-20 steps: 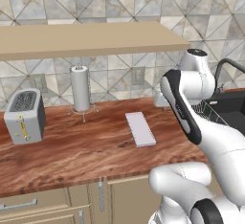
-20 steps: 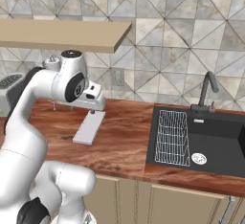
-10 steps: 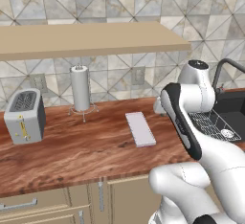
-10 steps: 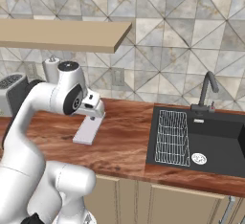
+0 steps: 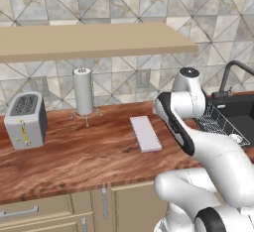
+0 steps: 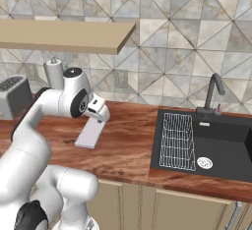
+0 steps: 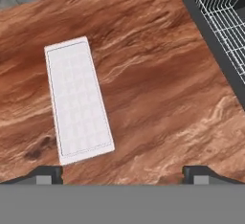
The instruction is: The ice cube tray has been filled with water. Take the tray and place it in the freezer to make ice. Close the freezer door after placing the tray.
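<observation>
One ice cube tray flat on counter, long axis front-to-back; tool wide open above.

A silver toaster stands at the left end of the wood-grain countertop, with an upright paper towel roll on a wire stand near it, against the tiled backsplash. A beige wall shelf runs above both items. To the right, a dark sink basin is set into the countertop, holding a white wire rack in its left portion, with a dark faucet at the rear edge and beige cabinet fronts below.
</observation>
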Motion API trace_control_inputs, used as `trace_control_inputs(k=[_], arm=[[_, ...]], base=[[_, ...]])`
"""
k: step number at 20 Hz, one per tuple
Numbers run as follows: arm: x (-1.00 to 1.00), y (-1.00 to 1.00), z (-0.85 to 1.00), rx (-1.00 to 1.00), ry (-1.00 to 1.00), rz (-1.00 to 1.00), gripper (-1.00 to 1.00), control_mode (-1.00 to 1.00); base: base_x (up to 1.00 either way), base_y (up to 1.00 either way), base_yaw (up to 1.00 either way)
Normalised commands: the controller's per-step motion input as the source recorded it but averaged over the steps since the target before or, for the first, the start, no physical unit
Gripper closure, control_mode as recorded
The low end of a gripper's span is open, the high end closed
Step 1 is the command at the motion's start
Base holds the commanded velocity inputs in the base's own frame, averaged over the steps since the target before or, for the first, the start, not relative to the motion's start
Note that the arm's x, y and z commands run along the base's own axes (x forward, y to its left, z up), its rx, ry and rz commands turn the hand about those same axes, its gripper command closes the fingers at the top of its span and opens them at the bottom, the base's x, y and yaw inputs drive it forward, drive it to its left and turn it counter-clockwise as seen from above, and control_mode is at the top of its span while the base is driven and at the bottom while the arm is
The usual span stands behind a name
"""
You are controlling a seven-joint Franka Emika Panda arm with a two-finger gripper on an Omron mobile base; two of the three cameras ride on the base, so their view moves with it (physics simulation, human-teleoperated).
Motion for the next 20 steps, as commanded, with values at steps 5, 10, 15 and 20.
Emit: trace_control_inputs(k=[5, 10, 15, 20], arm=[[0.87, 0.01, -0.15, 0.0, 0.0, -0.16, -1.0, -1.0], [0.76, 0.0, -0.14, 0.0, 0.03, -0.05, -1.0, -1.0], [0.49, 0.0, -0.22, 0.03, 0.0, 0.0, -1.0, -1.0], [0.4, 0.0, -0.29, 0.05, 0.0, 0.0, -1.0, -1.0]], base=[[0.0, 0.0, 0.0], [0.0, 0.0, 0.0], [0.0, 0.0, 0.0], [0.0, 0.0, 0.0]])
